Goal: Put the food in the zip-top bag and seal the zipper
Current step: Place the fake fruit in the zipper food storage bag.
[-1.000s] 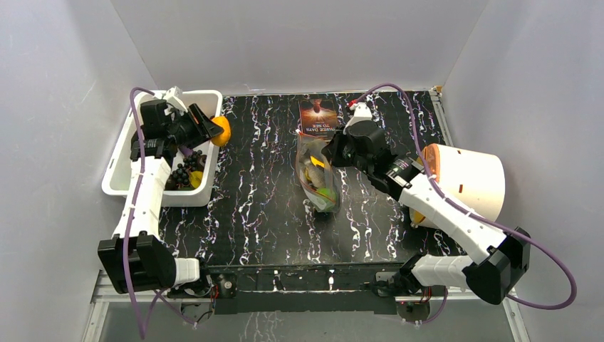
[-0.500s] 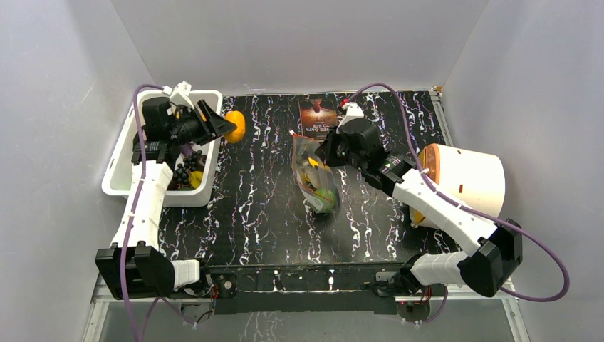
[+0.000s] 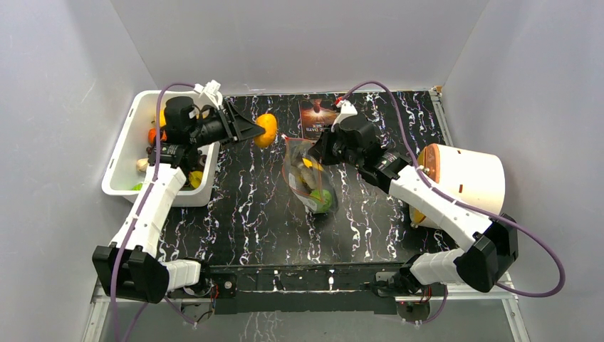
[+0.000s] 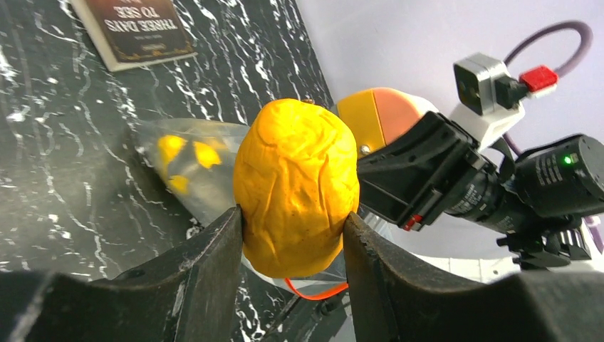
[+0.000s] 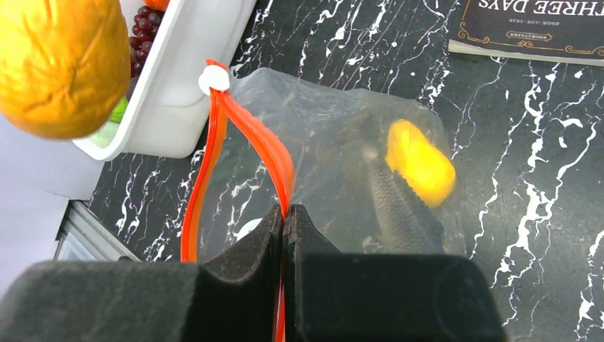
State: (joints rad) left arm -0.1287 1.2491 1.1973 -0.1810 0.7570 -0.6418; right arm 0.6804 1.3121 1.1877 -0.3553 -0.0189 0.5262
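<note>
My left gripper (image 3: pixel 256 130) is shut on a wrinkled yellow-orange fruit (image 4: pixel 298 185), holding it in the air just left of the bag's mouth. The clear zip-top bag (image 3: pixel 306 178) lies mid-table with a yellow piece (image 5: pixel 420 162), a dark item and a green item (image 3: pixel 324 198) inside. My right gripper (image 5: pixel 285 210) is shut on the red-orange zipper (image 5: pixel 242 135) and holds one lip up, so the mouth gapes toward the fruit (image 5: pixel 64 64). A white slider tab (image 5: pixel 214 80) sits at the zipper's far end.
A white tub (image 3: pixel 128 153) with grapes and other food stands at the left edge. A dark book (image 3: pixel 318 116) lies behind the bag. A white and orange cylinder (image 3: pixel 466 182) lies on its side at the right. Grey walls enclose the table.
My left arm has swung right from over the tub, carrying the fruit toward the bag. My right gripper has shifted slightly left, pulling the bag's mouth with it.
</note>
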